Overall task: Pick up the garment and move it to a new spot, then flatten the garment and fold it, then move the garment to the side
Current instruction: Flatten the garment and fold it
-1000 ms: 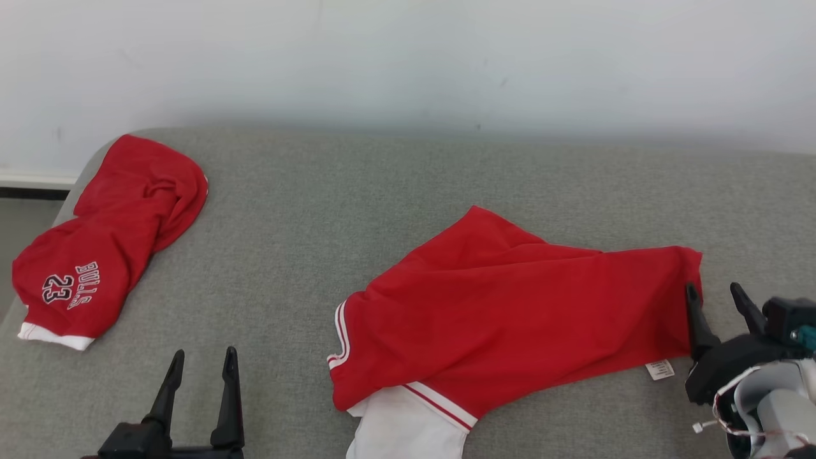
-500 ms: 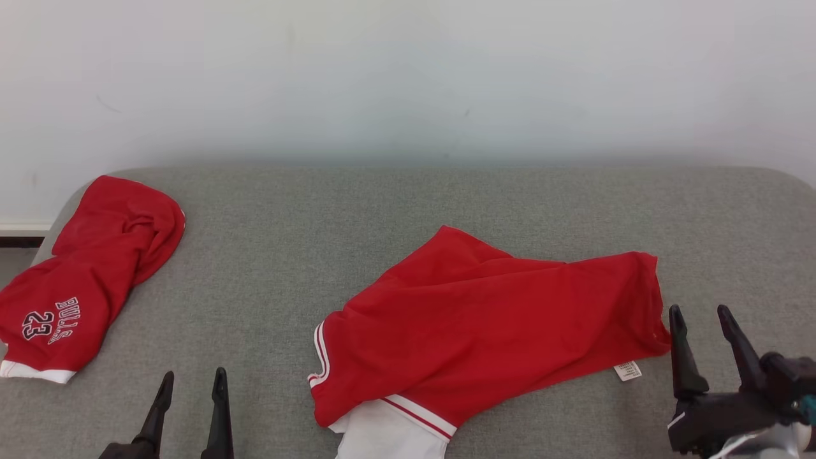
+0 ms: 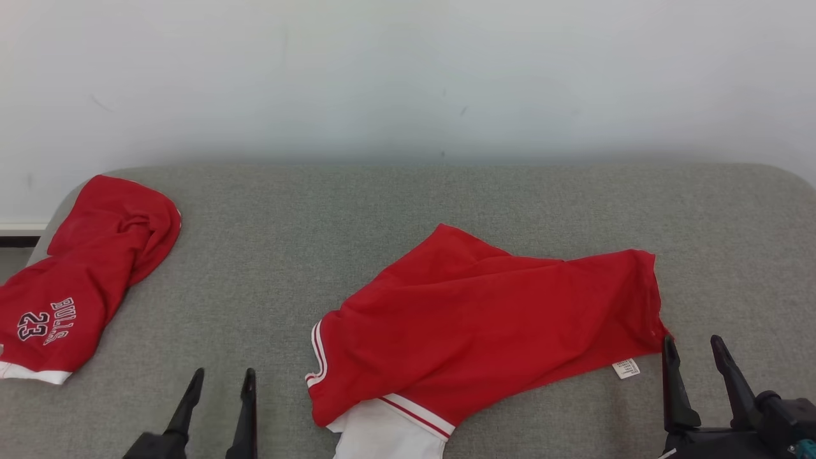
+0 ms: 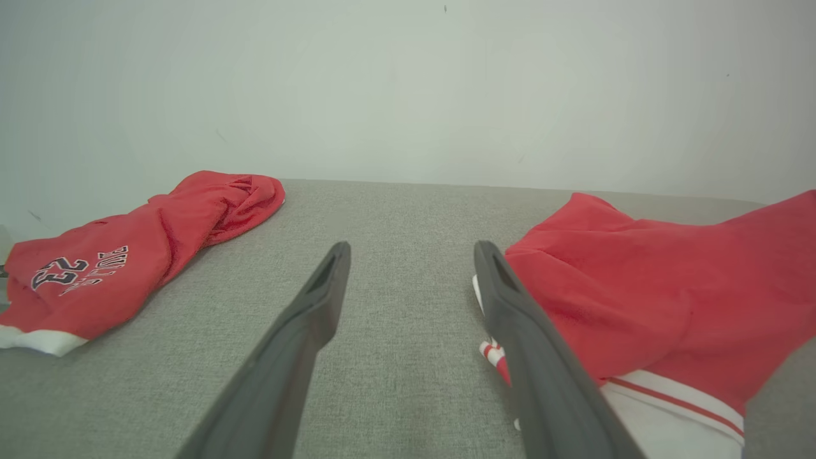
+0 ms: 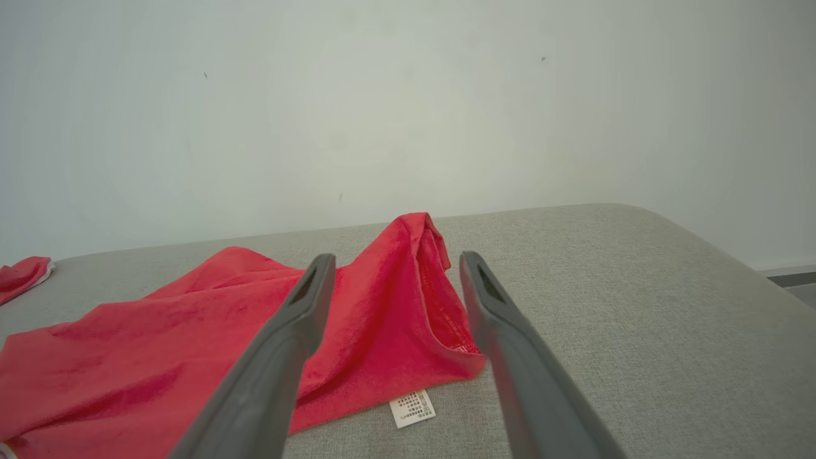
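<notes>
Tools first: my left tool (image 3: 224,371) sits at the lower left of the head view. Its 2 dark fingers are spread apart with nothing between them, over bare grey desk (image 3: 274,255). My right tool (image 3: 692,339) is at the lower right, likewise released and empty. Its inner fingertip is just beside the right-hand corner of the red garment (image 3: 497,319), and I cannot tell whether it touches the cloth.

The garment lies rumpled near the middle of the desk, with a white, red-striped panel poking out at its near edge. A small white label (image 3: 625,368) rests on the desk by its right corner. In the left wrist view the garment lies just right of the fingers.

A 2nd red garment (image 3: 83,287), printed BULLS 23, lies bunched at the desk's left end, well apart. Pale wall (image 3: 408,76) rises behind.
</notes>
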You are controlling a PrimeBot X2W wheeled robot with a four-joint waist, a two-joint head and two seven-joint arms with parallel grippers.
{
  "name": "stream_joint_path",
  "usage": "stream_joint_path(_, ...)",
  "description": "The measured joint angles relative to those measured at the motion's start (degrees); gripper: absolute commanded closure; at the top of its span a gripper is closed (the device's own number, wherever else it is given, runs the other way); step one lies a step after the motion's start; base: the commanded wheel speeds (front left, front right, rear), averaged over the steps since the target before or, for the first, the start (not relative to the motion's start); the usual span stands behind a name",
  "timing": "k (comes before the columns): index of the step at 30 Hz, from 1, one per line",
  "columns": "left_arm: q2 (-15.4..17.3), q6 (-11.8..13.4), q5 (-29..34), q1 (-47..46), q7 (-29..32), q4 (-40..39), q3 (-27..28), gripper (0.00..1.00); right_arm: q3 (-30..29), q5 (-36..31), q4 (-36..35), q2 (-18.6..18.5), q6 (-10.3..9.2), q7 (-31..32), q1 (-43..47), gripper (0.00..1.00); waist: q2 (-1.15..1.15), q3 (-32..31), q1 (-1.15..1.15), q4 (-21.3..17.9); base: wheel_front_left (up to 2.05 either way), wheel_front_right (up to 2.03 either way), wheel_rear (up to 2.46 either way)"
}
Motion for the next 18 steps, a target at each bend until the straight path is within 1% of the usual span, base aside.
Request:
stream_joint_path(4,1.41,0.00,0.20,-3.21,-0.01,2.81,-2.97,0.00,0.47,-0.24,-0.35,0.31,0.00,0.52,-0.03,0.00,0.00,0.47,0.00,-0.44,0.00,0.00,0.00)
stream_joint_path(9,3.87,-0.01,-0.71,-9.44,-0.01,8.03,-7.15,0.00,1.10,-0.21,-0.18,0.46,0.00,0.94,-0.82,0.00,0.01,1.82,0.00,-1.36,0.00,0.00,0.00)
stream_joint_path(12,5.14,-0.01,-2.42,-12.86,0.54,12.02,-9.62,0.00,1.16,-0.20,0.09,0.67,0.00,0.99,-1.41,0.00,0.00,2.78,0.00,-2.19,0.00,0.00,0.00)
stream_joint_path(14,6.00,-0.01,-3.99,-15.84,2.23,15.48,-12.03,0.00,1.20,-0.05,0.63,0.76,0.00,0.94,-1.92,0.00,0.00,3.86,0.00,-3.12,0.00,0.00,0.00)
stream_joint_path(18,7.30,-0.03,-6.75,-18.01,4.59,19.09,-16.48,0.00,1.33,0.13,1.36,0.79,0.00,0.82,-2.59,0.00,0.01,5.20,0.01,-4.48,0.00,0.00,0.00)
